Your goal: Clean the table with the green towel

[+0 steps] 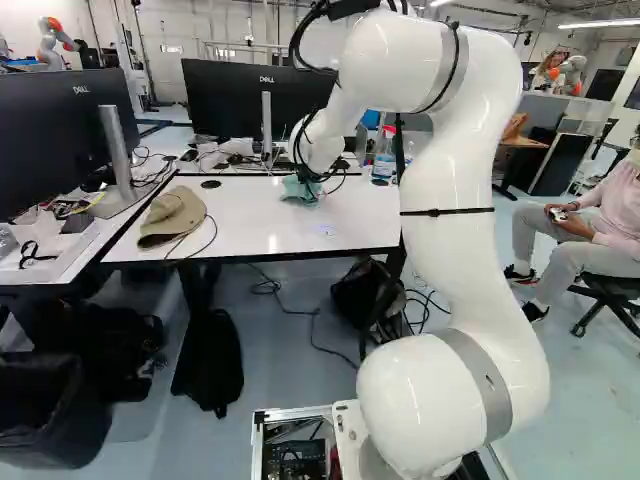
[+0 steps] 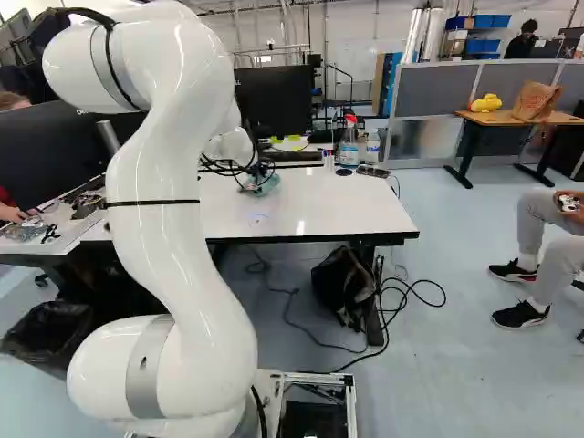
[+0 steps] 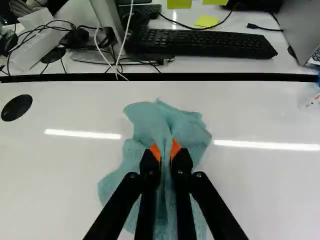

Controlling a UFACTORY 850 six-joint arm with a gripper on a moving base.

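Observation:
In the left base view my gripper (image 1: 310, 178) is down at the white table (image 1: 255, 222), at the green towel (image 1: 299, 191). The right base view shows the same towel (image 2: 265, 184) on the table's far half. Seen from the wrist, the gripper (image 3: 166, 151) is shut on a fold of the towel (image 3: 167, 122), its orange pads pinching the cloth from two sides. The rest of the towel spreads crumpled around and ahead of the fingers, against the white tabletop. The towel's part under the fingers is partly hidden.
A tan cap (image 1: 172, 216) with a cable lies on the table. Spray bottle (image 2: 349, 141) and monitors stand beyond. A keyboard (image 3: 200, 44) lies past the table's far edge. A black bag (image 2: 344, 285) and cables are on the floor below. Another robot (image 1: 55, 42) stands far back.

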